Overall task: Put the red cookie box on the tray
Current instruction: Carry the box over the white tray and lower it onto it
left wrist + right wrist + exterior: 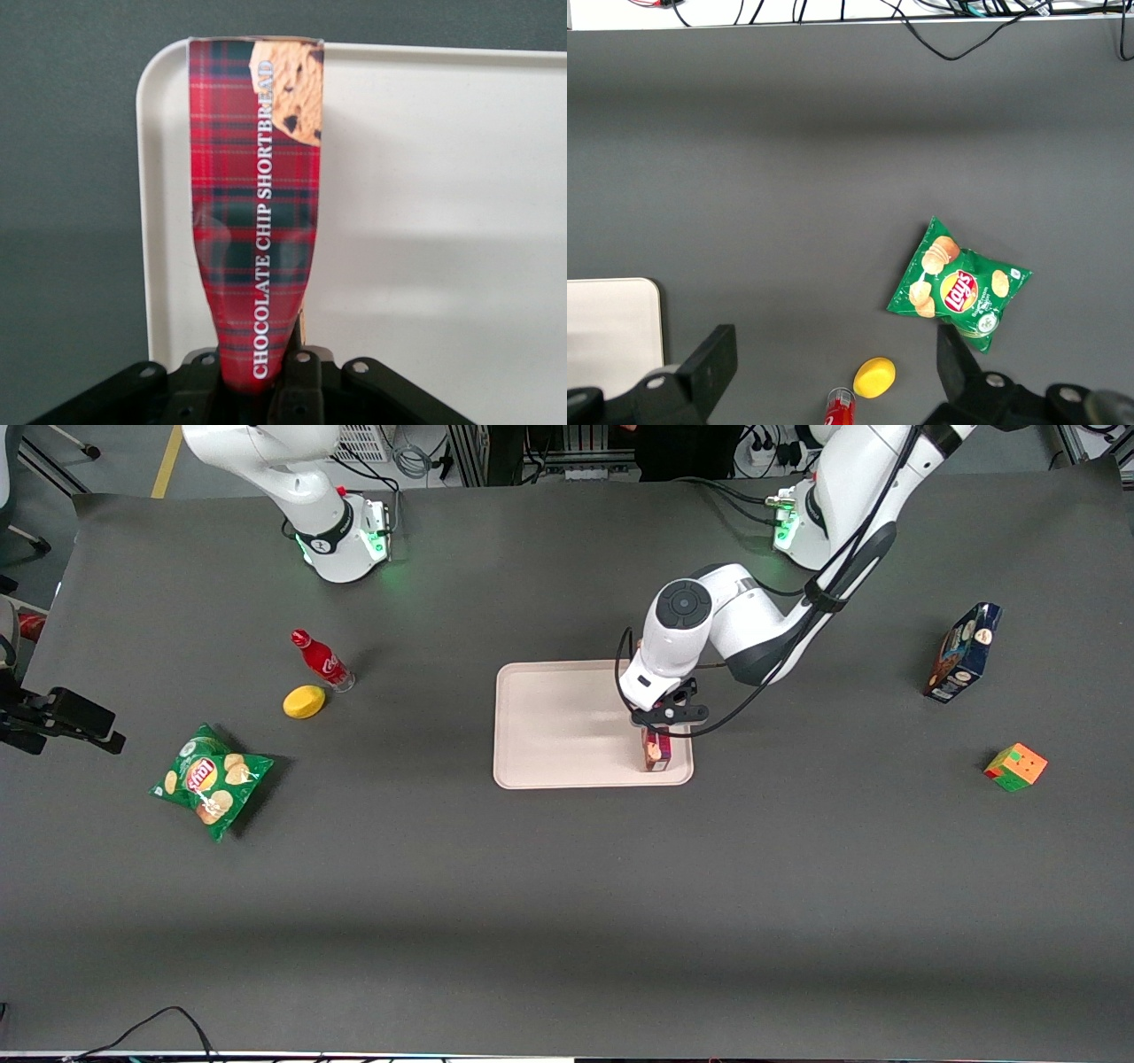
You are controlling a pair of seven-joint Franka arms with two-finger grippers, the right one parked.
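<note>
Chip bag (211, 780), lemon (304, 701), red bottle (321, 660) lie toward parked arm's end of table (567, 921). Tray (558, 726) at centre. Gripper (660, 724) above tray's side toward working arm's end, fingers pinching red cookie box (257, 212); box is held level over tray. Blue box (963, 653), puzzle cube (1015, 767) toward working arm's end.

Dark grey table (567, 921), cables (416, 456) along its edge, pale floor
</note>
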